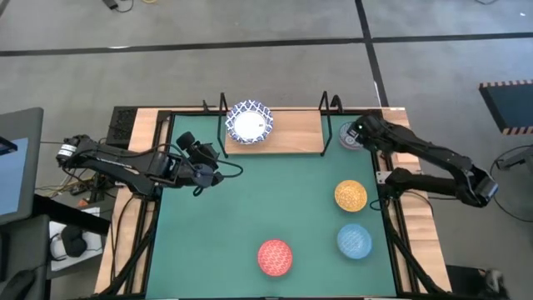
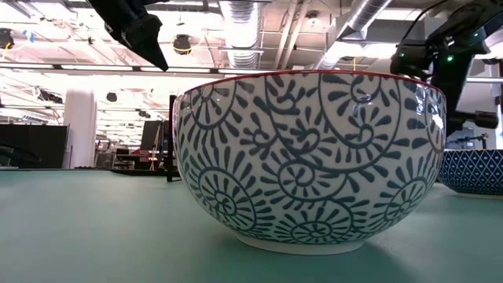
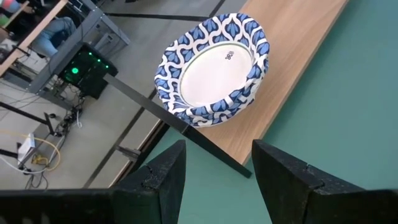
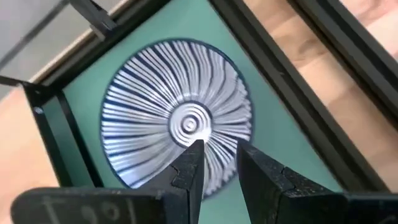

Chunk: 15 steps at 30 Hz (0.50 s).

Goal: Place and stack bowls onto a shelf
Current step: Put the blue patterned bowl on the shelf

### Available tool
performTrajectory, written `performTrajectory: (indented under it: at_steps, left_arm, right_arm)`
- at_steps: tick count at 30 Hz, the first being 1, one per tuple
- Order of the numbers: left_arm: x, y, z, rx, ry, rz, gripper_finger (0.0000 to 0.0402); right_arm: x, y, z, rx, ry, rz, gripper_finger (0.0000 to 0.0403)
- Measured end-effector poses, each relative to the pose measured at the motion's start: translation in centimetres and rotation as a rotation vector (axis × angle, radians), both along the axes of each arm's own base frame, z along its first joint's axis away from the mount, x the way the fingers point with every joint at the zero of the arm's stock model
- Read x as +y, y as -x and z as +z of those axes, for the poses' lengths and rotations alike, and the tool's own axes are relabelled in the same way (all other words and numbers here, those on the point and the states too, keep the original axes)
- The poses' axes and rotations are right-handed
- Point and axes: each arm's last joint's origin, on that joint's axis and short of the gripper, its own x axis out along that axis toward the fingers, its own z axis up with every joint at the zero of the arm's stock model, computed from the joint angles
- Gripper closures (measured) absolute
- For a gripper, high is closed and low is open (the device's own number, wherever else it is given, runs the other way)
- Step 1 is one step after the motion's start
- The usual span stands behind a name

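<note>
A stack of white bowls with blue patterned rims (image 1: pixel 248 123) (image 3: pixel 214 68) stands on the left end of the wooden shelf (image 1: pixel 291 133) at the mat's far edge. My left gripper (image 1: pixel 213 150) (image 3: pixel 214 152) hovers open and empty over the mat, just near-left of the shelf. A grey-blue striped bowl (image 1: pixel 350 137) (image 4: pixel 180 118) sits in the mat's far right corner beside the shelf, with my right gripper (image 1: pixel 353 132) (image 4: pixel 217 152) above it. Yellow-orange (image 1: pixel 351 196), light blue (image 1: pixel 354 242) and red (image 1: pixel 275 257) bowls rest on the mat. My right gripper hovers above the grey-blue bowl, its two fingers over the bowl's middle, with no rim between them. The fingers slant steeply down from above. The bowl is on the mat.
The shelf's black wire posts (image 1: pixel 223 104) (image 1: pixel 325 102) rise at both ends of the board, and a frame bar (image 3: pixel 180 127) crosses in front of my left gripper. In the low view the red-rimmed patterned bowl (image 2: pixel 310 157) fills the foreground. The mat's middle is bare.
</note>
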Motion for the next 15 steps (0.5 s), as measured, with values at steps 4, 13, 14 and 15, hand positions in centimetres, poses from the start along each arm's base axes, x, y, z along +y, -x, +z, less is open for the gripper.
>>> performTrajectory:
  at_steps: [4,13,14,15]
  left_arm:
    - [0.0,0.0,0.0,-0.004,0.003,0.003,0.0233]
    - [0.0,0.0,0.0,-0.012,0.008,0.007,0.0233]
    - [0.0,0.0,0.0,-0.012,0.008,0.007,0.0233]
    - [0.0,0.0,0.0,-0.013,0.008,0.007,0.0233]
  right_arm:
    - [0.7,0.0,-0.3,0.049,-0.049,0.031,0.0280]
    - [0.6,0.1,-2.0,0.033,-0.015,0.005,0.0280]
    - [0.6,0.2,-2.2,0.031,-0.013,-0.002,0.0280]
    - [0.5,0.3,-2.5,0.028,-0.011,-0.009,0.0280]
